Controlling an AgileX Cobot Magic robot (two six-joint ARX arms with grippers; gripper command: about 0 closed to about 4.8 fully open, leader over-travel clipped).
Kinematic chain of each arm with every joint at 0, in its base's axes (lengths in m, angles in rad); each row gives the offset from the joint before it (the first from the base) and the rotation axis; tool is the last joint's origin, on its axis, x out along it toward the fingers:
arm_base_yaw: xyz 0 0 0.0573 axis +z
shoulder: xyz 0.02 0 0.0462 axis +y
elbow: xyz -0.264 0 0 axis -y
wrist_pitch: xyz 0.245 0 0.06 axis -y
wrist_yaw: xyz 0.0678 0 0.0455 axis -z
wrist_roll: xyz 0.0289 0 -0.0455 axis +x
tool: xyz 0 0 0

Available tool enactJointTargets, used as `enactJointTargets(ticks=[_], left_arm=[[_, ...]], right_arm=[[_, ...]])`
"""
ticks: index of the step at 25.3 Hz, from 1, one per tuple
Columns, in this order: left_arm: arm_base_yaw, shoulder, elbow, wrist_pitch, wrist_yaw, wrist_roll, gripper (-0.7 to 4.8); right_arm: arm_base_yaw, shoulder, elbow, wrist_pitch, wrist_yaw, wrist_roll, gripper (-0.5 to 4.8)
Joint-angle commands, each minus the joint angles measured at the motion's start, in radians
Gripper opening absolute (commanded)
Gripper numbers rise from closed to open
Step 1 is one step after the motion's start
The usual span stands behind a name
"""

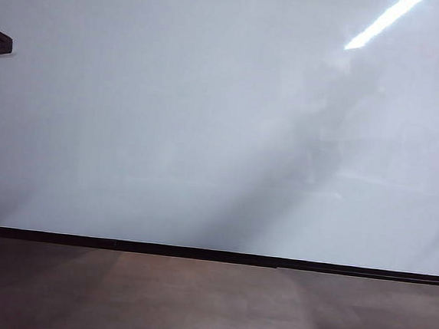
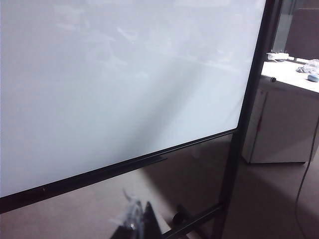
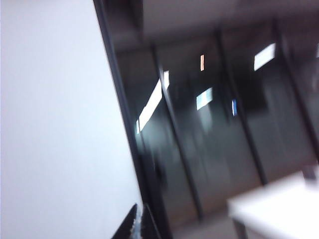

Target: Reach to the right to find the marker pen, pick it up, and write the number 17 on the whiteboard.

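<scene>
The whiteboard (image 1: 170,114) fills the exterior view, glossy white with a black bottom edge strip (image 1: 196,252); only the dark tip of my left gripper shows there, at the upper left edge. In the left wrist view my left gripper (image 2: 140,204) points roughly level toward the whiteboard, its dark fingers together around a whitish lining, holding nothing. In the blurred right wrist view my right gripper (image 3: 139,211) is shut and empty beside the whiteboard (image 3: 50,124) and its black side frame. A small dark stick (image 2: 272,78) lies on a white desk; I cannot tell whether it is the marker pen.
The board's black upright post (image 2: 249,114) and foot bar (image 2: 194,221) stand on brown floor. A white desk (image 2: 289,84) with small items and a cabinet is beyond the post. Dark glass partitions (image 3: 209,124) and a white table corner (image 3: 279,204) lie past the board's edge.
</scene>
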Motion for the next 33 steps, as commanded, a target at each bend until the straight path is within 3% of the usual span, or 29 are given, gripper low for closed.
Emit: enactJointTargets(ticks=[1, 3, 7, 8, 9, 10, 12, 15, 17, 19, 24, 29, 33], left_arm=[[0.000, 0.001, 0.000, 0.013, 0.000, -0.003, -0.05], [0.000, 0.001, 0.000, 0.013, 0.000, -0.003, -0.05], [-0.001, 0.001, 0.000, 0.013, 0.000, -0.003, -0.05], [-0.001, 0.001, 0.000, 0.013, 0.000, -0.003, -0.05], [-0.001, 0.001, 0.000, 0.013, 0.000, -0.003, -0.05], [-0.001, 0.001, 0.000, 0.013, 0.000, -0.003, -0.05], [-0.001, 0.001, 0.000, 0.013, 0.000, -0.003, -0.05], [-0.001, 0.001, 0.000, 0.013, -0.011, -0.003, -0.05], [-0.001, 0.001, 0.000, 0.013, 0.003, -0.003, -0.05], [-0.001, 0.001, 0.000, 0.013, 0.003, -0.003, -0.05], [-0.001, 0.001, 0.000, 0.013, 0.000, -0.003, -0.05], [-0.001, 0.001, 0.000, 0.013, 0.000, -0.003, -0.05], [-0.001, 0.001, 0.000, 0.013, 0.000, -0.003, -0.05]], right_arm=[[-0.063, 0.212, 0.143, 0.130, -0.057, -0.079, 0.02], [-0.131, 0.383, 0.259, 0.197, -0.128, -0.077, -0.01], [-0.323, 0.699, 0.453, 0.336, -0.361, 0.135, -0.01], [-0.440, 0.846, 0.535, 0.402, -0.564, 0.249, -0.01], [-0.490, 0.946, 0.589, 0.438, -0.699, 0.315, -0.01], [-0.500, 1.017, 0.621, 0.453, -0.766, 0.325, -0.01], [-0.499, 1.151, 0.641, 0.465, -0.777, 0.295, 0.03], [-0.489, 1.304, 0.639, 0.472, -0.854, 0.250, 2.18], [-0.488, 1.389, 0.639, 0.475, -0.902, 0.196, 3.28], [-0.462, 1.463, 0.639, 0.473, -0.906, 0.129, 4.03], [-0.394, 1.659, 0.640, 0.513, -0.889, -0.006, 4.09], [-0.369, 1.823, 0.645, 0.655, -0.842, 0.003, 4.08], [-0.362, 1.903, 0.702, 0.669, -0.846, 0.014, 3.95]])
